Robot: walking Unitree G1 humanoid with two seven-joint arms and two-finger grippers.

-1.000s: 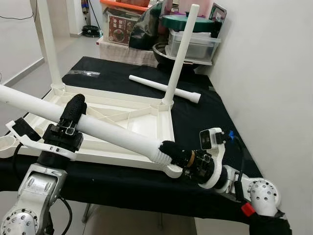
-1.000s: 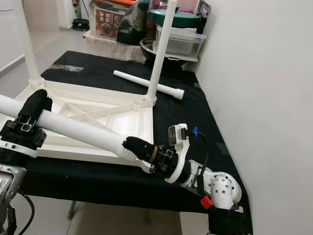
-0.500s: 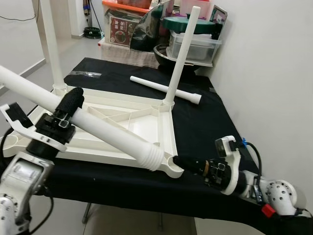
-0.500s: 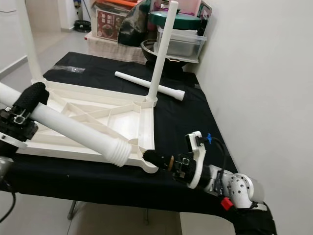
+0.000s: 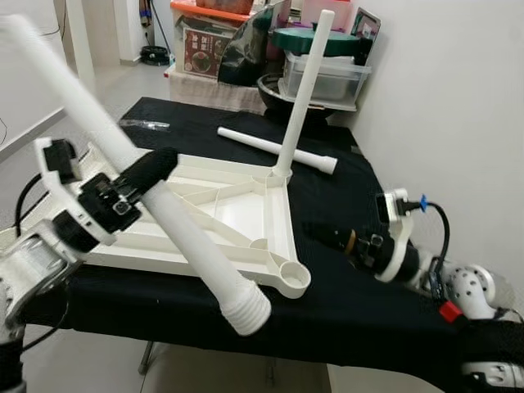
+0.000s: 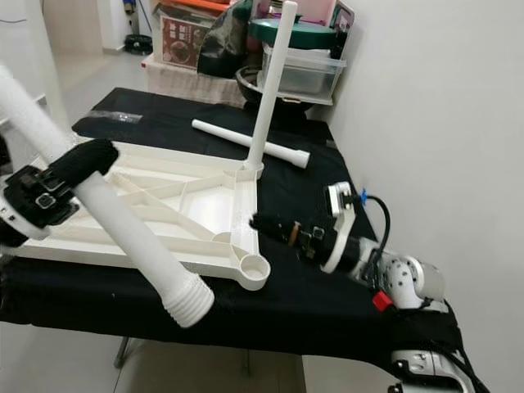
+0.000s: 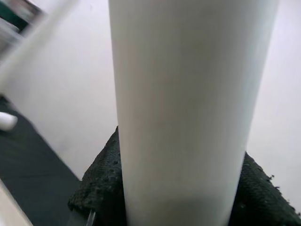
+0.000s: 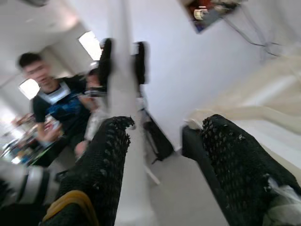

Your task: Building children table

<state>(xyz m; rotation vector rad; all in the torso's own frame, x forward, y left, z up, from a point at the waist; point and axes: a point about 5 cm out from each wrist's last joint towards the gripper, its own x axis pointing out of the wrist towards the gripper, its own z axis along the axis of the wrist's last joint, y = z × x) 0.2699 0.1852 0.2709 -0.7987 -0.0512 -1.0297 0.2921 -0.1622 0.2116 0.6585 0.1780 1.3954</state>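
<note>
Both arms are silver, perforated at the joint housings. The left gripper (image 5: pixel 151 168) has black, knit-textured fingers on a black block with small metal fittings, backed by a white bracket; a black cable loops at its 8 o'clock. The right gripper (image 6: pixel 260 223) has matching black fingers (image 8: pixel 106 165), a brass-coloured collar, and a white camera mount at its 2 o'clock with a blue clip and black cable; a red tab sits on the arm joint behind.
</note>
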